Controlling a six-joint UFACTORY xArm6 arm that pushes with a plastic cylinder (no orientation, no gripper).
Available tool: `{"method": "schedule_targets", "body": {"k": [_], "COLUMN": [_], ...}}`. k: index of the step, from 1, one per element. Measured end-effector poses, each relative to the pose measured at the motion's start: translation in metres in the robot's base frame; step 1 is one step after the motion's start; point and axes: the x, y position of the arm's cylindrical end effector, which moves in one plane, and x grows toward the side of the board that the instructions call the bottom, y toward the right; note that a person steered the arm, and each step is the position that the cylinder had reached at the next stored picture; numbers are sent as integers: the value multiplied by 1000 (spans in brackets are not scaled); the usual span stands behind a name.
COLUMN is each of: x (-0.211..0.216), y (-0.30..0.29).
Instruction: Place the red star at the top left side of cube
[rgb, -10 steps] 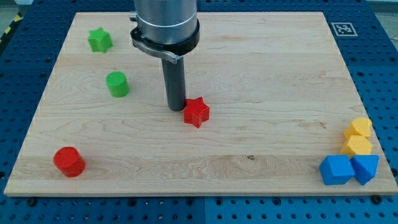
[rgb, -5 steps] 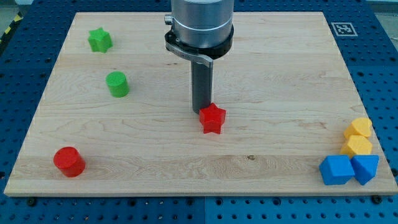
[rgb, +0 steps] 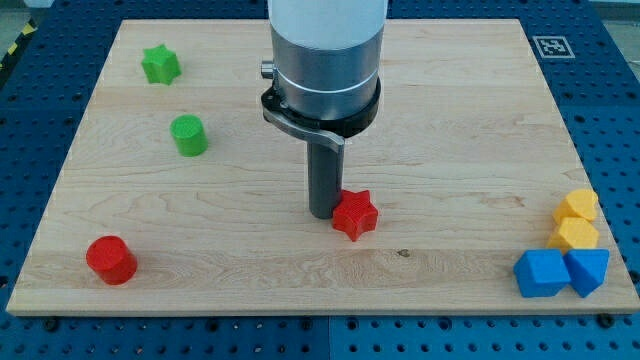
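Note:
The red star (rgb: 355, 215) lies on the wooden board (rgb: 450, 120), a little below its middle. My tip (rgb: 322, 213) stands just at the star's left, touching or nearly touching it. The blue cube (rgb: 541, 273) sits at the view's bottom right corner of the board, far to the right of the star. A second blue block (rgb: 588, 270) lies against the cube's right side.
Two yellow blocks (rgb: 577, 206) (rgb: 575, 235) lie just above the blue blocks. A red cylinder (rgb: 110, 260) is at the bottom left. A green cylinder (rgb: 188, 135) and a green star (rgb: 160, 64) are at the upper left.
My tip has moved right and down the view, pushing the red star with it toward the bottom right. The other blocks have not moved.

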Motion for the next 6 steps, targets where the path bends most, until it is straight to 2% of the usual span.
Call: {"method": "schedule_targets", "body": {"k": [2,3,4,6], "x": [6,37,44,44], "y": [66,69,68,107]}}
